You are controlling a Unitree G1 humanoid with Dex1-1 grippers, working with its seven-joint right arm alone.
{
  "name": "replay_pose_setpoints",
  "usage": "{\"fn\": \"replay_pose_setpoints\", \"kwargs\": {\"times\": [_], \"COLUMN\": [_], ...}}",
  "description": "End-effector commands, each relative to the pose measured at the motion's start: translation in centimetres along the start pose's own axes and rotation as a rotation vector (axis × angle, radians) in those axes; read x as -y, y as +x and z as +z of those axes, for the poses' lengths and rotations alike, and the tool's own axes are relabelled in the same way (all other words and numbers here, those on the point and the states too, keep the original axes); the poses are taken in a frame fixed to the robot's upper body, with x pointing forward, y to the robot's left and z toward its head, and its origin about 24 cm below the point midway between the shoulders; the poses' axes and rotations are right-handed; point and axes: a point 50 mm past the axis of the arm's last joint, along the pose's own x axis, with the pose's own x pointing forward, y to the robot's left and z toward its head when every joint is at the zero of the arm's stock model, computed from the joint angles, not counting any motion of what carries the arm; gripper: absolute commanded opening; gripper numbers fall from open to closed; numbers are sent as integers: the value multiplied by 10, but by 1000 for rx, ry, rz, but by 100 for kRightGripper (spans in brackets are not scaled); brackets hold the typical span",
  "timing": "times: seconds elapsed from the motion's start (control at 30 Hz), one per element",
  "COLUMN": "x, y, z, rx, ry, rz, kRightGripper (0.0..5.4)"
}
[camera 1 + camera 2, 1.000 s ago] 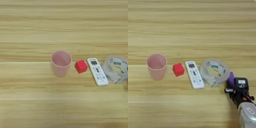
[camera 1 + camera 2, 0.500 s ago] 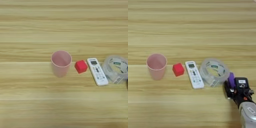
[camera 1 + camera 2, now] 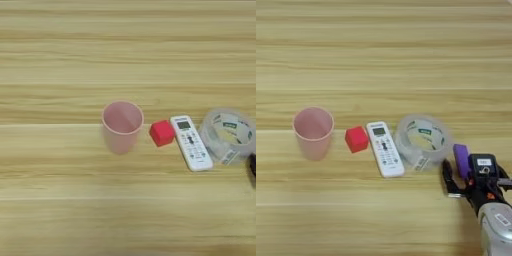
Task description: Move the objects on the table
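The clear tape roll [image 3: 422, 142] lies flat on the wooden table [image 3: 386, 50], just right of the white remote [image 3: 385, 148], almost touching it; the red cube [image 3: 356, 138] and pink cup [image 3: 313, 131] follow leftward. Your right gripper [image 3: 472, 176] sits just beside the roll's near-right rim; its claw is apart. If the roll is your pick, straddle its right wall and approach from the right, so you don't nudge the remote.
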Motion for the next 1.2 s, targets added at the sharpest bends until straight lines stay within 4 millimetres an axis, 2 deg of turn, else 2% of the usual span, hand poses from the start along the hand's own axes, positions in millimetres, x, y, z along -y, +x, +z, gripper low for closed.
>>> {"fn": "replay_pose_setpoints", "kwargs": {"times": [0.03, 0.33, 0.53, 0.77, 1.03, 1.2], "x": [10, 17, 11, 6, -13, -47], "y": [1, -5, -20, -26, -34, -39], "z": [23, 31, 47, 67, 84, 95], "rx": [94, 129, 185, 285, 387, 467], "ry": [-28, -37, -37, -17, -10, -19], "rz": [-38, -77, -61, -58, 24, 166], "kRightGripper": [529, 539, 539, 539, 539, 539]}}
